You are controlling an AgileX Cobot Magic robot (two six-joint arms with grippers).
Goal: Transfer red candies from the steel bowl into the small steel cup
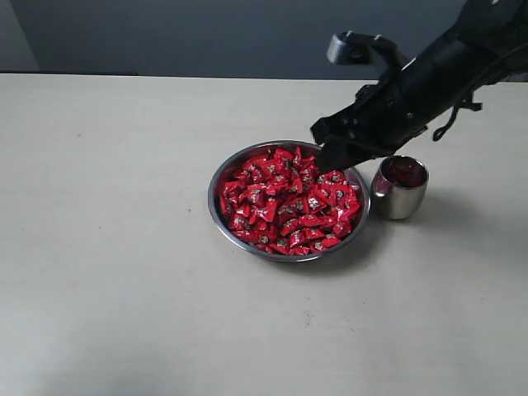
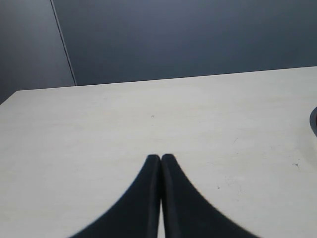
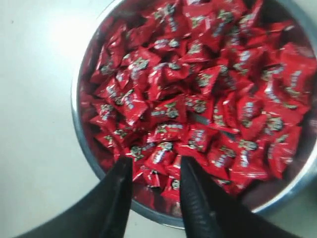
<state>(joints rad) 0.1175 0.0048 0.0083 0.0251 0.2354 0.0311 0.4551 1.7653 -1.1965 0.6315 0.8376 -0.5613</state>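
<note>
The pale worktop (image 1: 107,313) carries the steel bowl (image 1: 211,202) near its middle. The small steel cup (image 1: 396,202) is set just beside the bowl on the right, and something red is seen inside it. The bowl is heaped with red candies (image 1: 285,202), judged light, crinkly and slippery, best pinched singly across the wrapper. The right gripper (image 3: 156,171) is held over the heap near the rim, jaws apart, with nothing clearly clamped; the rim may obstruct. The left gripper (image 2: 161,159) is closed, empty, well apart.

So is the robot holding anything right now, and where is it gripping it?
Nothing, it seems. The right gripper is open over the candies in the bowl; the left gripper is shut and empty.
</note>
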